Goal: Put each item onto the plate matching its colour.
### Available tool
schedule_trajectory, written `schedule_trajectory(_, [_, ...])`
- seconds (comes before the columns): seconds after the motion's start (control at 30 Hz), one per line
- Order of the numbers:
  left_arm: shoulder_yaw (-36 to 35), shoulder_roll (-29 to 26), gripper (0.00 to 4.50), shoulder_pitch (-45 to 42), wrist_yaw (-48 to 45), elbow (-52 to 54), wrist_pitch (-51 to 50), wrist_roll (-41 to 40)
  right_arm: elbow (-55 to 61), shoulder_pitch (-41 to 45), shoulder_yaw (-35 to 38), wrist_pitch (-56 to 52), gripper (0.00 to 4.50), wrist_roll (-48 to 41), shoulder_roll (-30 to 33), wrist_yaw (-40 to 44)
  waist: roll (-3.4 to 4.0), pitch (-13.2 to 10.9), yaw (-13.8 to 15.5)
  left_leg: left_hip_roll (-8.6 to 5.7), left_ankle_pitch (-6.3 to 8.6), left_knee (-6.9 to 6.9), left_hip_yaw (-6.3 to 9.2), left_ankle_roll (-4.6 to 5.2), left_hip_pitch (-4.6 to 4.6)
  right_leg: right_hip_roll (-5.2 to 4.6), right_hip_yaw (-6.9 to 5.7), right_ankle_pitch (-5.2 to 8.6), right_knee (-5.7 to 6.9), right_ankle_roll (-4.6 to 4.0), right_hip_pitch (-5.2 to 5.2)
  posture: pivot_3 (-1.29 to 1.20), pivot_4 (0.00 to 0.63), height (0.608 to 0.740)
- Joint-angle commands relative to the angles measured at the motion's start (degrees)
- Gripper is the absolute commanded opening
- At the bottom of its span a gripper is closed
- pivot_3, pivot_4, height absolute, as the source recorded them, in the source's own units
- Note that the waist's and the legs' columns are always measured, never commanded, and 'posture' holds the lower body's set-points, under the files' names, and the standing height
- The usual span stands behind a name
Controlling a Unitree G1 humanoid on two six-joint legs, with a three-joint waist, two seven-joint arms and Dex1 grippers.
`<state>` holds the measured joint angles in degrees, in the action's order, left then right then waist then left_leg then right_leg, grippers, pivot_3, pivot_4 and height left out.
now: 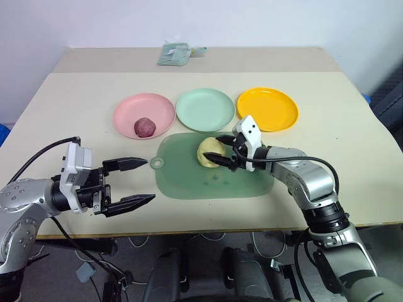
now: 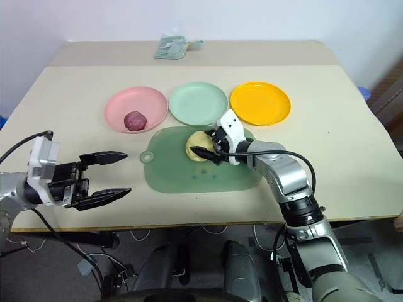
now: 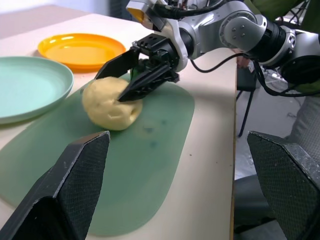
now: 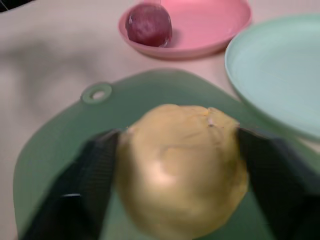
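We saw a beige table [image 1: 352, 138] carrying everything. On it, nearest the robot, lay a translucent green mat [image 1: 189, 179] with a ring tab at its left end. Beyond the mat stood three round plates in a row: the pink plate [image 1: 129, 107] on the left, the mint green plate [image 1: 205, 108] in the middle, the yellow-orange plate [image 1: 267, 108] on the right. At the far edge of the table lay a small greenish packet [image 1: 174, 54].

The right gripper [image 1: 218, 150] reached over the mat from the right, its two black fingers pressed against opposite sides of the pale yellow lump [image 1: 206, 153], which sat on the mat near its far edge, just before the mint green plate. The left gripper [image 1: 150, 181] hung at the table's near left, fingers spread wide with nothing between them, pointing toward the mat. The dark red-purple ball [image 1: 144, 127] rested on the pink plate.
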<state>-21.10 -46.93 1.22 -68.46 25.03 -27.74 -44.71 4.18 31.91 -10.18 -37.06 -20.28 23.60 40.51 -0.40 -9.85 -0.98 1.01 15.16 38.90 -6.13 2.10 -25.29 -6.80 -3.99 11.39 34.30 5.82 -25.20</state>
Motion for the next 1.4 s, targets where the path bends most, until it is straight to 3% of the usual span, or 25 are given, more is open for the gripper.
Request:
schedule_trajectory(0.03, [-1.5,-0.2,4.50,0.2,0.2,1.8,0.9,-1.7,-1.7,-0.6,-0.8,-0.8,1.84,1.1,-0.1,0.4,0.00,0.0,0.0,0.00,0.00,0.00,0.00,0.00,0.01,0.00,0.00,0.00,0.00,0.00,0.00,0.00,0.150,0.740])
schedule_trajectory(0.53, [0.1,0.9,4.50,-0.7,3.4,3.1,0.3,-3.4,-1.6,0.9,2.3,2.7,1.84,0.2,-0.9,1.1,0.01,0.0,0.0,0.01,-0.03,0.02,0.00,-0.04,0.02,0.01,0.00,0.00,0.05,0.00,0.01,0.00,0.150,0.740])
schedule_trajectory(0.57, [0.2,1.1,4.50,-0.7,3.7,3.2,0.4,-3.3,-1.3,1.1,2.8,1.7,2.54,-0.5,-1.0,0.9,0.01,0.0,0.1,0.01,-0.03,0.02,0.00,-0.04,0.02,0.01,0.00,0.00,0.05,0.00,0.01,0.00,0.150,0.740])
schedule_trajectory(0.7, [0.8,1.5,4.50,-1.3,5.2,3.7,0.1,-3.4,3.0,0.5,3.5,-2.9,4.43,-2.9,0.0,1.8,0.04,0.0,0.1,0.01,-0.03,0.02,0.00,-0.05,0.00,0.01,0.00,0.00,0.05,0.00,-0.01,0.00,0.150,0.740])
schedule_trajectory(1.03, [1.6,1.5,4.50,-2.6,8.0,4.4,-1.2,-4.0,9.4,0.6,4.8,-14.3,4.47,-3.4,-2.9,-8.2,0.04,0.0,0.1,0.02,-0.04,0.02,0.00,-0.06,-0.02,0.01,0.00,0.00,0.06,0.00,-0.04,0.00,0.150,0.740])
schedule_trajectory(1.4, [2.0,1.3,4.50,-3.7,10.8,6.1,-2.6,-4.9,8.9,0.2,3.3,-15.7,4.47,-3.3,-0.9,-6.0,0.04,0.0,0.1,0.01,-0.04,0.03,0.00,-0.05,-0.02,0.03,0.00,0.00,0.07,0.01,-0.03,0.00,0.150,0.740])
